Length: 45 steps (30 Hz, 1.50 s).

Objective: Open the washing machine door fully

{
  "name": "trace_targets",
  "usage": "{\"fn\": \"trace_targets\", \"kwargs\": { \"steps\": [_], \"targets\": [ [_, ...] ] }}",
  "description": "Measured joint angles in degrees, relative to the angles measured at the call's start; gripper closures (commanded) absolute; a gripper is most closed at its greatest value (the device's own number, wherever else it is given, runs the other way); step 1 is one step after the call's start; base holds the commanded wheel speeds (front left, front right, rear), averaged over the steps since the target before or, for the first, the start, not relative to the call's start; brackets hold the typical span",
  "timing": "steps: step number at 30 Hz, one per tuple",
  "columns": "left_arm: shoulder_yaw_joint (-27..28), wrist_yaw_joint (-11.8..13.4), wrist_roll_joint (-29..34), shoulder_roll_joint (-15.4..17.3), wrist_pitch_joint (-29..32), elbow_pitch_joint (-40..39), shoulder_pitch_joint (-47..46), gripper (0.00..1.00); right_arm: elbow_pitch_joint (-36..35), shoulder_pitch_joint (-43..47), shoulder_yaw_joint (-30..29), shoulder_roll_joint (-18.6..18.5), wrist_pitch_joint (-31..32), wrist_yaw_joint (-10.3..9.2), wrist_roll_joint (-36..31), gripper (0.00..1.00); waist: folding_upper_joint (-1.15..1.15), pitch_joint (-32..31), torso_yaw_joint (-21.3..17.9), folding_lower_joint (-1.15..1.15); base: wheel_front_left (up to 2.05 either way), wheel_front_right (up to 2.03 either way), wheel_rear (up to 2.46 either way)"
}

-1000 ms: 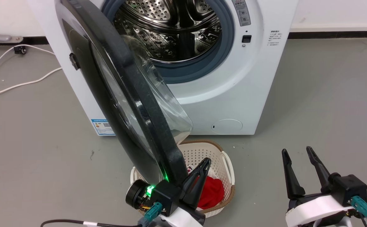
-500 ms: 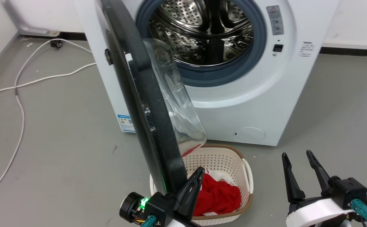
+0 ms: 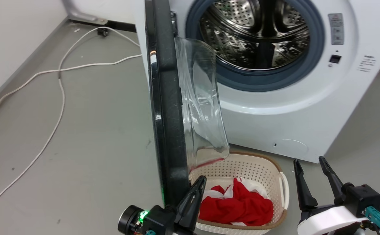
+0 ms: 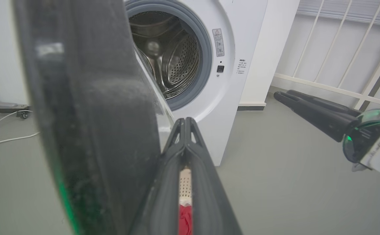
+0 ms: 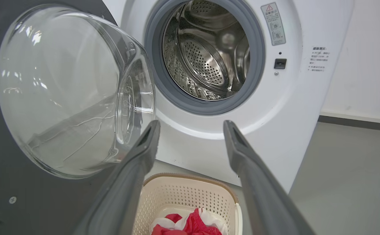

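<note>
The washing machine [image 3: 274, 124] is a white front-loader with its steel drum [image 3: 261, 36] exposed. The washing machine door [image 3: 165, 98] stands swung out, edge-on in the head view, its clear glass bowl [image 3: 203, 104] bulging to the right. My left gripper [image 3: 196, 187] is shut with nothing between its fingers, lying against the inner side of the door's lower rim; in the left wrist view the door [image 4: 88, 114] sits just left of that left gripper [image 4: 185, 121]. My right gripper [image 3: 309, 160] hangs open at the lower right, apart from the door [image 5: 0, 195].
A cream perforated basket [image 3: 242, 168] with red and white clothes [image 3: 239, 205] stands on the floor below the door's bowl, in front of the machine. A white cable [image 3: 59, 85] trails over the grey floor at the left, near the wall [image 3: 13, 32].
The camera has turned, shifting the picture right. The door has swung wider from the machine and now shows edge-on, with my left gripper staying at its lower rim. My right gripper is unchanged.
</note>
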Motion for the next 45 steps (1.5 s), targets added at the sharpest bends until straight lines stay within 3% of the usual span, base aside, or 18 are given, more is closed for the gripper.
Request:
{"fn": "trace_targets", "kwargs": {
  "steps": [15,25,26,34,45],
  "targets": [
    [3.2,3.3,-0.6,1.4,-0.2,-2.8,1.1,1.0,0.2,-0.8,-0.4,0.0,0.0,0.0,-0.4,0.0,0.0,1.6,8.9,0.0,0.0,0.0,0.0],
    [12.2,6.6,-2.5,4.6,-1.0,-2.3,0.7,1.0,0.0,-1.1,-0.4,0.0,0.4,0.0,-0.8,0.0,0.0,2.9,10.4,0.0,0.0,0.0,0.0],
    [16.8,7.1,-3.7,6.2,-1.5,-1.2,-0.3,1.0,-0.3,-1.9,-0.4,0.0,0.8,0.0,-1.2,0.0,0.0,3.5,10.0,0.0,0.0,0.0,0.0],
    [27.4,6.8,-5.2,7.5,-1.6,0.5,-3.1,1.0,-1.1,-3.7,-0.2,0.0,1.5,0.0,-2.2,0.0,0.0,5.5,8.3,0.0,0.0,0.0,0.0],
    [39.0,1.6,-4.6,7.6,-1.8,8.6,-8.8,1.0,-1.4,-4.7,-0.6,0.0,2.0,0.0,-2.8,0.0,0.0,7.9,6.7,0.0,0.0,0.0,0.0]
  ]
}}
